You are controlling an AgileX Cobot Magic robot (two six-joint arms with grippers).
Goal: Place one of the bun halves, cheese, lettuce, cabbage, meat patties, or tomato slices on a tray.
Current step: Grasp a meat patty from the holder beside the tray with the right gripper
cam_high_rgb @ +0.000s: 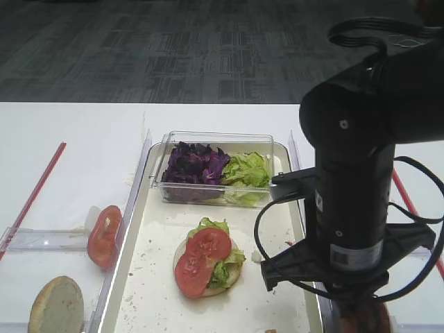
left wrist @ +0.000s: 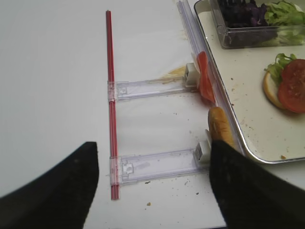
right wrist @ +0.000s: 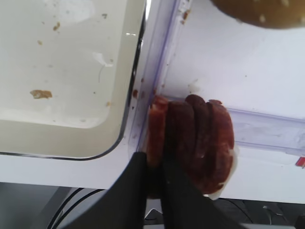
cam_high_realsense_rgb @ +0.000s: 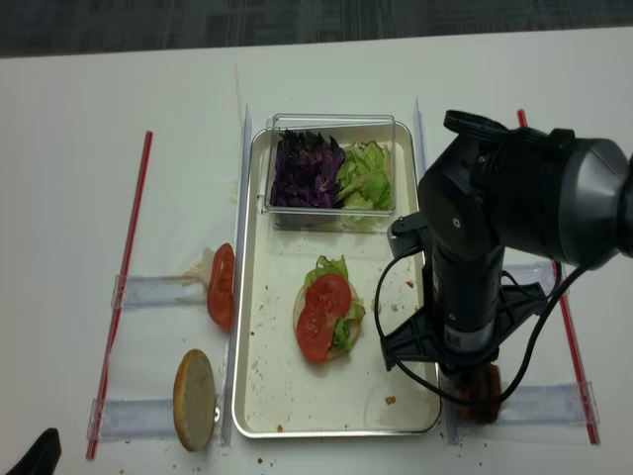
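Covering the white table (cam_high_realsense_rgb: 79, 109), grey carpet (cam_high_rgb: 173, 48) behind

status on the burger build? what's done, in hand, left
Done: a bun half with lettuce and tomato slices on top lies on the tray. In hand: the right gripper is shut on the end one of the meat patties standing in the holder beside the tray. Left: lift it over and set it on the tray.
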